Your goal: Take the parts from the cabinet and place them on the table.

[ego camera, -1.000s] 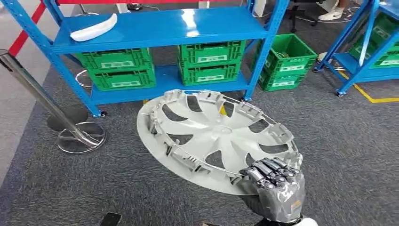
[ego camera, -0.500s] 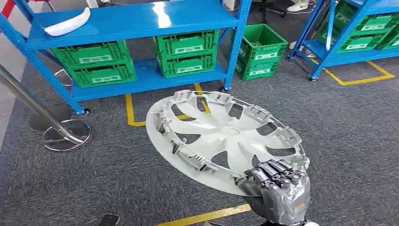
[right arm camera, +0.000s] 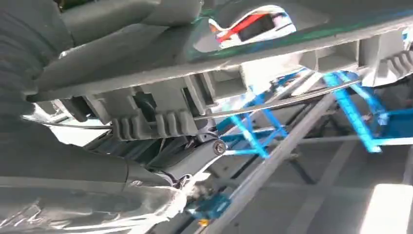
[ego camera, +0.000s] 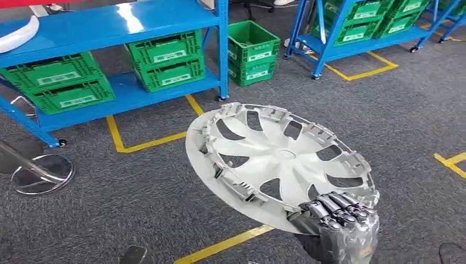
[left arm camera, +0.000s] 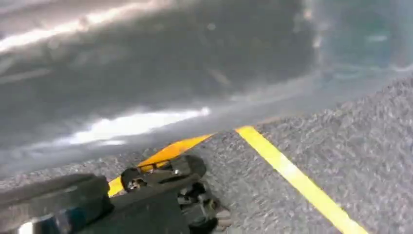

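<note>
One silver wheel cover [ego camera: 280, 162], one robot hand [ego camera: 340, 228], two blue shelving racks [ego camera: 110, 25], several green crates [ego camera: 167, 60], one white part [ego camera: 19, 34].

Right hand [right arm camera: 73, 161] grips grey hubcap [right arm camera: 234, 44] rim — blue shelving [right arm camera: 350, 107] blurred beyond.

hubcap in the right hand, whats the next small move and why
Probably keep carrying it toward the table without loosening the hold. The right hand grips the hubcap only at its near rim, so the cap juts out tilted over the carpet, and no table is in sight.
</note>
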Controlling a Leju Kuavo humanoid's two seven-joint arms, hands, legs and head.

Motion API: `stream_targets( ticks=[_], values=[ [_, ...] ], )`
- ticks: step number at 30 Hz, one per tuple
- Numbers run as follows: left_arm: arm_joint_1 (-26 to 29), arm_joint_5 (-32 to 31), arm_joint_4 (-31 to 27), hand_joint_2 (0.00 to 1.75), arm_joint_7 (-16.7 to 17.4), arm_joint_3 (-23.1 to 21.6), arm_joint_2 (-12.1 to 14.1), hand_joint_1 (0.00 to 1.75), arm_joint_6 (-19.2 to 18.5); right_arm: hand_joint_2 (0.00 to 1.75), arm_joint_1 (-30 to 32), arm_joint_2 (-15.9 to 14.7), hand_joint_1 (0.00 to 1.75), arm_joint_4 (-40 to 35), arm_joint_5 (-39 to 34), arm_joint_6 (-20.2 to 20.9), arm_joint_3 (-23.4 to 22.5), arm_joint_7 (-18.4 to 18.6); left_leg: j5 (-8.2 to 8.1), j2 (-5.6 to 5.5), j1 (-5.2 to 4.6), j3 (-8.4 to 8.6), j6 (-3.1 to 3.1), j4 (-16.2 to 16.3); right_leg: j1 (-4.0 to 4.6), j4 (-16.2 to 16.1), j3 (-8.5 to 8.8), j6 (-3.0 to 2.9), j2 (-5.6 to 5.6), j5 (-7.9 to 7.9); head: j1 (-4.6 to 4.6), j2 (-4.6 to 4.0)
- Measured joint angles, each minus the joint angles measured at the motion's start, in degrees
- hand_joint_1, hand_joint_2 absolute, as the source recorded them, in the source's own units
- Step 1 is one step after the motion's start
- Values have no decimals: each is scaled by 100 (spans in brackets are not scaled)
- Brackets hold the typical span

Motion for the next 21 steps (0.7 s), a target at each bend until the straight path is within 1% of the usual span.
stream_targets(
  ticks=[1, 2, 3, 4, 5, 6, 7, 8, 9, 10, 11, 12, 13, 14, 15, 16, 17, 18, 19, 20, 21],
  values=[
    [-16, -17, 0, 0, 17, -6, -13, 0, 13, 175, 36, -24, 175, -41, 4, 0, -13, 32, 8, 51, -4, 11, -32, -14, -1, -26, -23, -44, 52, 24, 11, 0],
    [-38, -55, 0, 0, 43, -11, -17, 0, 24, 175, 84, -39, 175, -107, 4, 0, -59, 46, -63, -53, 19, -5, -72, 23, -73, -112, 20, -109, 108, 88, 2, 0],
    [-54, -67, 0, 0, 57, -15, -22, 0, 24, 175, 127, -46, 175, -162, 2, 0, -94, 48, -181, -371, 31, -53, -89, 137, -66, -142, 15, -143, 151, 113, -11, 0],
    [-62, -81, 0, 0, 65, -17, -24, 0, 24, 175, 148, -61, 175, -196, 6, 0, -114, 46, -403, -537, 34, -189, -87, 452, -65, -141, -5, -175, 209, 135, -26, 0],
    [-61, -98, 0, 0, 74, -17, -26, 0, 20, 175, 168, -72, 175, -238, 6, 0, -124, 46, -637, -616, 34, -394, -90, 910, -64, -138, -28, -188, 280, 143, -33, 0],
    [-58, -107, 0, 0, 87, -17, -26, 0, 17, 175, 209, -83, 175, -275, 9, 0, -151, 41, -807, -641, 33, -599, -93, 1357, -55, -136, -41, -195, 361, 149, -41, 0],
    [-58, -111, 0, 0, 100, -17, -22, 0, 17, 175, 265, -89, 175, -318, 9, 0, -196, 33, -844, -646, 32, -729, -95, 1625, -47, -133, -44, -194, 442, 156, -37, 0],
    [-60, -120, 0, 0, 107, -20, -22, 0, 15, 175, 312, -98, 175, -353, 9, 0, -244, 20, -736, -650, 32, -731, -91, 1615, -44, -126, -44, -190, 533, 164, -35, 0],
    [-65, -133, 0, 0, 109, -26, -22, 0, 15, 175, 347, -103, 175, -376, 9, 0, -276, 2, -523, -657, 33, -645, -84, 1408, -44, -109, -44, -189, 609, 165, -39, 0],
    [-74, -135, 0, 0, 120, -33, -22, 0, 17, 175, 378, -103, 175, -398, 9, 0, -304, -20, -258, -683, 33, -473, -72, 1028, -46, -87, -45, -185, 694, 166, -37, 0],
    [-80, -133, 0, 0, 127, -35, -20, 0, 26, 175, 404, -103, 175, -432, 9, 0, -332, -37, 11, -788, 37, -251, -55, 550, -50, -62, -46, -173, 774, 161, -44, 0],
    [-81, -118, 0, 0, 129, -35, -17, 0, 39, 175, 410, -105, 175, -452, 9, 0, -341, -37, 81, -1067, 54, -117, -26, 243, -61, -31, -75, -157, 838, 156, -37, 0],
    [-84, -111, 0, 0, 140, -35, -13, 0, 44, 175, 376, -109, 175, -455, 9, 0, -350, -18, 35, -1157, 93, -69, -31, 70, -24, 47, -136, -118, 937, 148, -33, 0],
    [-90, -114, 0, 0, 155, -35, -6, 0, 44, 175, 362, -114, 175, -467, 13, 0, -356, -13, 5, -1110, 67, -100, -27, 92, -48, 46, -192, -65, 996, 183, -33, 0],
    [-87, -118, 0, 0, 159, -37, -2, 0, 44, 175, 371, -116, 175, -485, 15, 0, -372, -7, 10, -1052, 41, -113, -5, 88, -79, 20, -220, -23, 1049, 208, -39, 0],
    [-96, -118, 0, 0, 162, -42, 2, 0, 41, 175, 388, -118, 175, -500, 13, 0, -396, -5, 36, -1005, 27, -112, 31, 86, -91, -1, -240, 27, 1117, 243, -46, 0],
    [-110, -138, 2, 0, 166, -57, -12, 0, 33, 175, 394, -118, 175, -520, 11, 0, -418, -5, 81, -914, 89, -116, 83, 27, -77, 14, -305, 50, 1156, 252, -44, 0],
    [-139, -149, -2, 0, 175, -61, -2, 0, 33, 175, 429, -120, 175, -540, 13, 0, -442, -5, 98, -846, 86, -109, 109, 14, -59, 112, -359, 66, 809, 157, -24, 0],
    [-147, -164, -2, 0, 177, -68, -11, 0, 33, 175, 419, -122, 175, -564, 11, 0, -448, -7, 106, -797, 82, -117, 127, 13, -58, 382, -479, 99, 562, -29, 51, 0],
    [-143, -170, -2, 0, 197, -77, -7, 0, 33, 175, 403, -125, 175, -566, 11, 0, -455, -9, 105, -715, 74, -126, 128, 15, -80, 831, -686, 140, 435, -263, 61, 0],
    [-131, -170, -2, 0, 212, -96, 0, 0, 33, 175, 403, -127, 175, -566, 13, 0, -468, -18, 103, -623, 67, -128, 131, 15, -98, 1308, -906, 167, 378, -467, 55, 0]
  ],
)
